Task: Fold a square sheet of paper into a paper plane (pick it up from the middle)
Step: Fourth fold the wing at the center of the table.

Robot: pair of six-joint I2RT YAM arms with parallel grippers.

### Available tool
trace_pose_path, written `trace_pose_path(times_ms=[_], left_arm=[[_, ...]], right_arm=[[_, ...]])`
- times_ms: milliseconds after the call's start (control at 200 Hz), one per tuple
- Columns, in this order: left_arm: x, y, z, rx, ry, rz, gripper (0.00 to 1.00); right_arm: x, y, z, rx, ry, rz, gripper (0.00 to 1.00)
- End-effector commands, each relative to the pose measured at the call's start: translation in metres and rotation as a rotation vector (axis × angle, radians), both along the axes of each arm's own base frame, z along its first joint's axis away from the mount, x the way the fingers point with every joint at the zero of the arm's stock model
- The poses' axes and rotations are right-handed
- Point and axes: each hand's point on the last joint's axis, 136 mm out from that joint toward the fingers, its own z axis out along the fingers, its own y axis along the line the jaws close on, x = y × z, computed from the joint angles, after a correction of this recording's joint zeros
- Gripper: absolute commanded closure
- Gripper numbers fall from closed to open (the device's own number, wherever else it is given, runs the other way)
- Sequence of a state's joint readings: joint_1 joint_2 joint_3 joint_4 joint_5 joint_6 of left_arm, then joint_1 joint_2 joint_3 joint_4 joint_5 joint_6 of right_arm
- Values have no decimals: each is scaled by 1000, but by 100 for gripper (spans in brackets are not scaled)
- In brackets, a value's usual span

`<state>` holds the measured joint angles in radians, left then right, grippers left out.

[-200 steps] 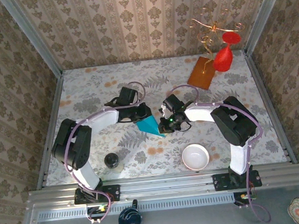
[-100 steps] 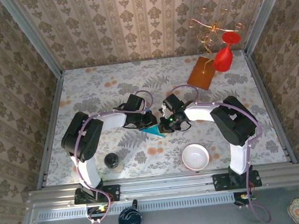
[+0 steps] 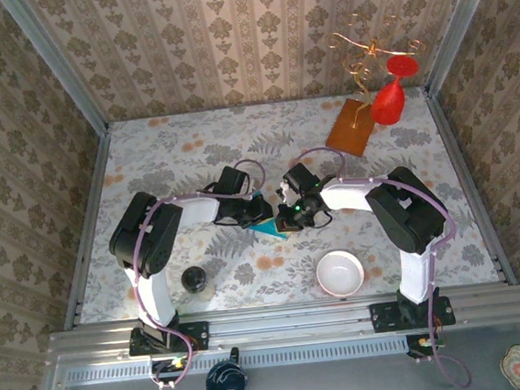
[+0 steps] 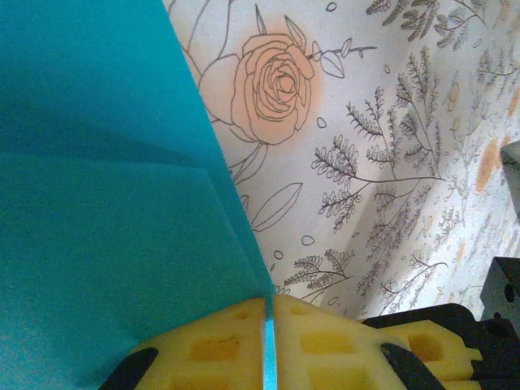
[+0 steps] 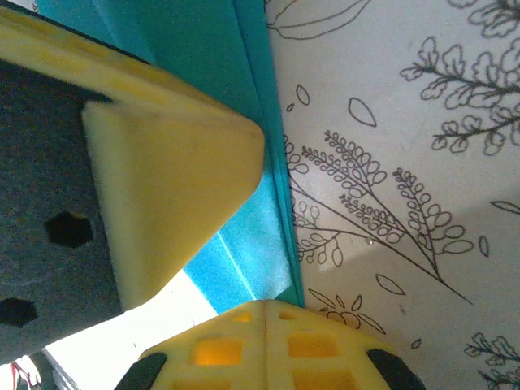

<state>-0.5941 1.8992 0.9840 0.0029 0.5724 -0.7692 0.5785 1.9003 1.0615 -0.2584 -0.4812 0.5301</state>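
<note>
The left tool (image 4: pixel 268 313) is slightly open around a thin folded edge of the teal sheet of paper (image 4: pixel 106 244), which spreads ahead and to the left of its pads over the floral tabletop (image 4: pixel 390 162). The right tool (image 5: pixel 264 318) is closed, pads together, with the sheet just ahead of its tips; whether it grips the paper I cannot tell. A mid-fold crease seems in hand, so the next move likely calls for pressing the fold flat while one tool anchors the sheet.

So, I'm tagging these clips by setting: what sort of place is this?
Most likely a staged robot test cell rather than a real room: wallpaper panels in an aluminium frame box in a floral-covered table, with a left arm and right arm bolted at its near edge.
</note>
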Motion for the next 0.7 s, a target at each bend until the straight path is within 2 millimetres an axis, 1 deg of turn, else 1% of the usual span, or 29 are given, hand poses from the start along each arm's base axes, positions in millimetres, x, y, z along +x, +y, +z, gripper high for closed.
trace_pose_path(times_ms=[0,160,255,280,295,310,470,695], left_arm=[[3,15,-22,31,2,11,86],[14,30,-29,19,-6,30,86],[27,41,-27,-1,-18,49,86],[28,40,-26,-8,-22,44,86],[35,48,-26,-10,-25,66,86],[38,52,-26,-10,-24,74,86],[65,77,-21,-6,-52,125,86],[92,114,-25,49,-62,210,86]], right_arm=[[-43,-48,-59,-250,174,-22,92],[-49,-62,-66,-313,191,-27,92],[-53,-68,-70,-343,202,-30,92],[-54,-70,-71,-350,205,-33,92],[-54,-70,-71,-352,207,-34,93],[-54,-71,-72,-354,207,-34,93],[-57,-75,-74,-370,215,-41,93],[-56,-75,-75,-373,215,-46,93]])
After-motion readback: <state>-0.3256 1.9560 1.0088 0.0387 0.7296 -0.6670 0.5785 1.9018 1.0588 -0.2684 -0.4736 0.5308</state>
